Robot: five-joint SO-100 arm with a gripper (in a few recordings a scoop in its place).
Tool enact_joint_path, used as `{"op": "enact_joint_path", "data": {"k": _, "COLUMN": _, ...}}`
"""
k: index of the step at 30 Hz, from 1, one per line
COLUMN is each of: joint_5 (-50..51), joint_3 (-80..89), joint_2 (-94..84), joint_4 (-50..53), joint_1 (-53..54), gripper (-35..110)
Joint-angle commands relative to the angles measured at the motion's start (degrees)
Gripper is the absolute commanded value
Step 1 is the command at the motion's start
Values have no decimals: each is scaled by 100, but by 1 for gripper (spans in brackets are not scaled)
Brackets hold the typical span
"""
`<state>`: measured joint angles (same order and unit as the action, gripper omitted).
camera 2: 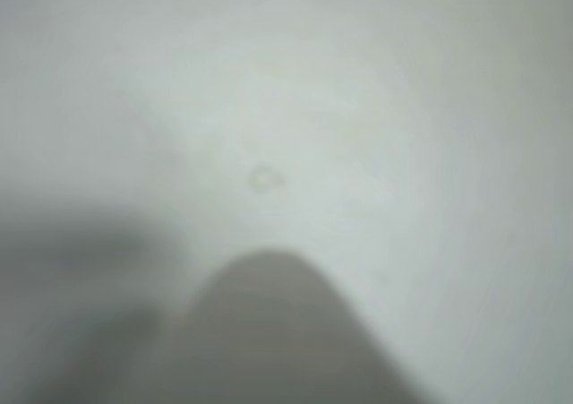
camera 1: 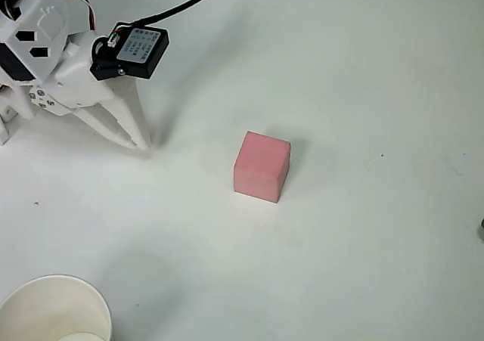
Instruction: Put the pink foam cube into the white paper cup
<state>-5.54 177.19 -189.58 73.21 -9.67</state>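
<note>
In the overhead view the white claw (camera 1: 138, 138) is seen at the upper left of the desk (camera 1: 378, 76), its two fingers drawn together to a single point that rests on or just above the surface, with nothing held between them. The pink foam cube (camera 1: 262, 166) stands upright near the middle of the desk, well apart from the claw and lying to the right of it and slightly lower in the picture. No clear long axis is shown by the cube; its faces are turned a little off square to the picture's edges. The white paper cup (camera 1: 53, 311) is cut off by the lower left corner, its opening facing up, below the claw and to the lower left of the cube. The wrist view is blurred: a dark rounded shape, probably a fingertip, is made out at the bottom against pale desk. The grasp is judged not yet begun; the claw would have to be opened and carried rightward to the cube first.
</note>
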Motion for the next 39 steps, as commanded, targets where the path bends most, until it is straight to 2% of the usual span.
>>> {"op": "enact_joint_path", "data": {"k": 1, "joint_5": 659, "joint_3": -325, "joint_2": -53, "joint_4": -176, "joint_1": 457, "gripper": 0}}
{"op": "enact_joint_path", "data": {"k": 5, "joint_5": 580, "joint_3": -185, "joint_2": -53, "joint_4": -510, "joint_1": 439, "gripper": 0}}
{"op": "enact_joint_path", "data": {"k": 14, "joint_5": 272, "joint_3": -510, "joint_2": -53, "joint_4": -510, "joint_1": 422, "gripper": 0}}
{"op": "enact_joint_path", "data": {"k": 20, "joint_5": 158, "joint_3": -958, "joint_2": -53, "joint_4": -413, "joint_1": 369, "gripper": 16}}
{"op": "enact_joint_path", "data": {"k": 27, "joint_5": 193, "joint_3": -1336, "joint_2": 88, "joint_4": -439, "joint_1": 193, "gripper": 24}}
{"op": "enact_joint_path", "data": {"k": 30, "joint_5": 237, "joint_3": -1942, "joint_2": 1020, "joint_4": -439, "joint_1": 132, "gripper": 28}}
{"op": "enact_joint_path", "data": {"k": 35, "joint_5": -18, "joint_3": -3753, "joint_2": 3647, "joint_4": -439, "joint_1": -18, "gripper": 31}}
{"op": "enact_joint_path", "data": {"k": 39, "joint_5": -176, "joint_3": -4869, "joint_2": 4878, "joint_4": -439, "joint_1": -79, "gripper": 31}}
